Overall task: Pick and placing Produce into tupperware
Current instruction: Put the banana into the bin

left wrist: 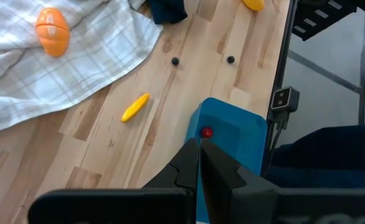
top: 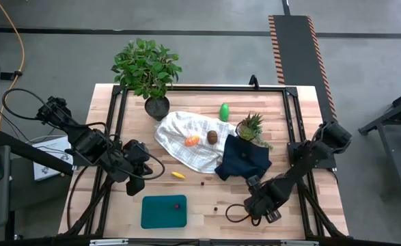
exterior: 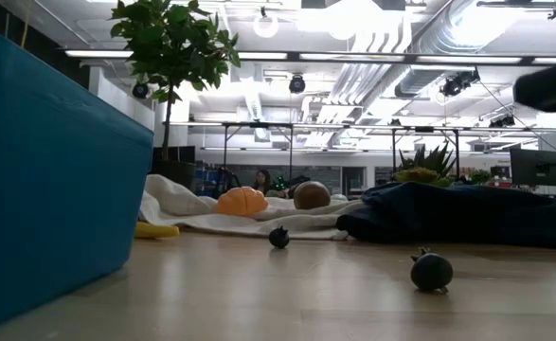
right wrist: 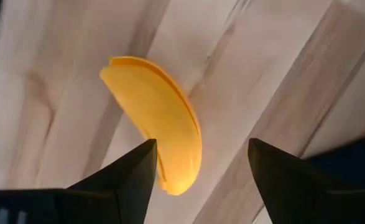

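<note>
The teal tupperware [top: 164, 212] sits at the near edge with a tiny red bit [left wrist: 206, 132] inside. A yellow banana [top: 178, 175] lies on the bare wood. An orange piece [top: 192, 141] and a brown kiwi ball [top: 212, 137] rest on a white checked cloth [top: 180, 154]. A green pear piece [top: 224, 111] stands farther back. My left gripper [left wrist: 199, 163] hovers shut and empty beside the tupperware. My right gripper [right wrist: 201, 146] points down, open, over a yellow curved piece [right wrist: 151, 106]. One end of that piece lies between the fingers. I see no touch.
A dark navy cloth [top: 244, 158] lies crumpled at the right of the white cloth. Two small dark bits [exterior: 278, 237] [exterior: 431, 271] lie on the wood. A leafy potted plant [top: 145, 68] and a small spiky plant [top: 251, 126] stand at the far side.
</note>
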Tool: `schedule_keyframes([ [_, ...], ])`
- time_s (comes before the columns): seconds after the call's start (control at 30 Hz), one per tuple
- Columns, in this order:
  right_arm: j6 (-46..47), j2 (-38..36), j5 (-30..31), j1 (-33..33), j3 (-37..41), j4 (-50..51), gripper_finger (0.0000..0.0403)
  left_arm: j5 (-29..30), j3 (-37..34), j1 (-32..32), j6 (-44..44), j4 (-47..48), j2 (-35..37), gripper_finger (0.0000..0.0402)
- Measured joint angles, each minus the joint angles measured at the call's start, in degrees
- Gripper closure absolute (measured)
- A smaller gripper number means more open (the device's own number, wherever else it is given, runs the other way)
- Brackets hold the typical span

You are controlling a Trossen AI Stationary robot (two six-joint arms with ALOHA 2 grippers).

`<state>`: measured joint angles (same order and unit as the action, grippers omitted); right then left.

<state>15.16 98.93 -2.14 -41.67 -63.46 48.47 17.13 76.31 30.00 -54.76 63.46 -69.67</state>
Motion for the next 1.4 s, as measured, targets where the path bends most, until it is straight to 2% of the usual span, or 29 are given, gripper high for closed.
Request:
schedule_keyframes([
  [0.3, -0.7, 1.6, -5.4, -1.2, 0.0, -3.9, 0.0158, -1.1, 0.0, 0.0, -0.1, 0.2, 0.0, 0.0397],
  [0.6, 1.1, 1.6, -6.1, -2.7, 0.0, -6.0, 0.0158, -1.1, 0.0, 0.0, 0.3, 1.3, 0.0, 0.0396],
  [1.03, 1.7, 1.6, -3.7, -3.3, 0.1, -6.9, 0.0158, -1.1, 0.0, 0.0, 0.4, 1.6, 0.0, 0.0396],
  [1.27, 3.0, 1.7, -3.9, -3.2, 2.6, -6.0, 0.0158, -1.1, 0.0, 0.0, 0.4, 1.8, 0.0, 0.0397],
  [1.4, 5.6, 1.7, -1.8, -3.2, 2.6, -5.5, 0.0159, -1.1, 0.0, 0.0, 0.4, 2.1, 0.0, 0.0396],
])
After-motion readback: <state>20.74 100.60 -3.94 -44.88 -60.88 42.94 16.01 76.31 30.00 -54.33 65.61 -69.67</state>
